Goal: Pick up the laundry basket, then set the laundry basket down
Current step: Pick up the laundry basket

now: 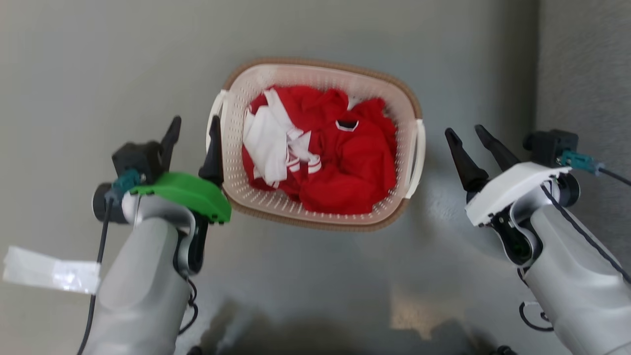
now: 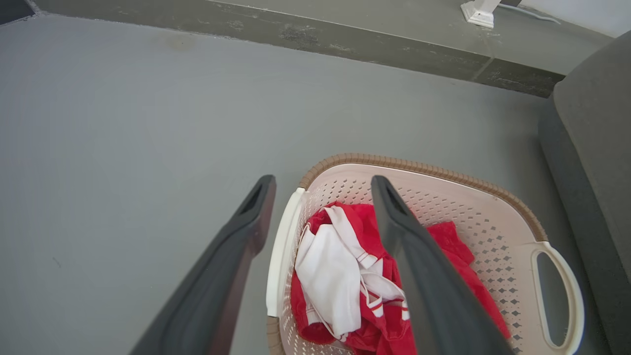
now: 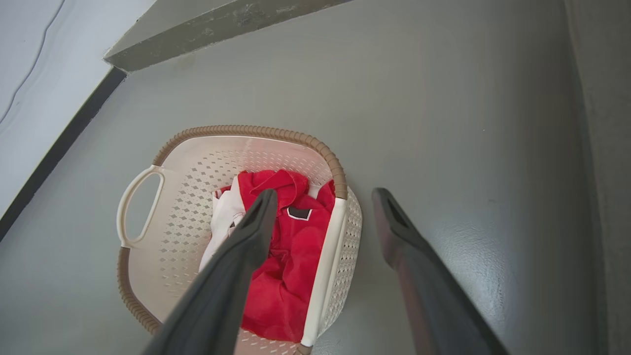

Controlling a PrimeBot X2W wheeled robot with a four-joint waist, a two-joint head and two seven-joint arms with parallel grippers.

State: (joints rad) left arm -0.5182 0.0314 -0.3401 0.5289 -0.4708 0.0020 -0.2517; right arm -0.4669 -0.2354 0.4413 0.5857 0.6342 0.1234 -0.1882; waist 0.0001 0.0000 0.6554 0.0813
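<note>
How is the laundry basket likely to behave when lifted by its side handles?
Probably stiff: the laundry basket is moulded perforated plastic. Likely light, holding just a few red and white clothes. It might tilt if one handle rises first.

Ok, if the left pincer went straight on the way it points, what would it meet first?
Probably the basket's white side handle: in the wrist view it sits in line between the open left pincer's fingers, one outside, one over the clothes. Depth is unclear.
</note>
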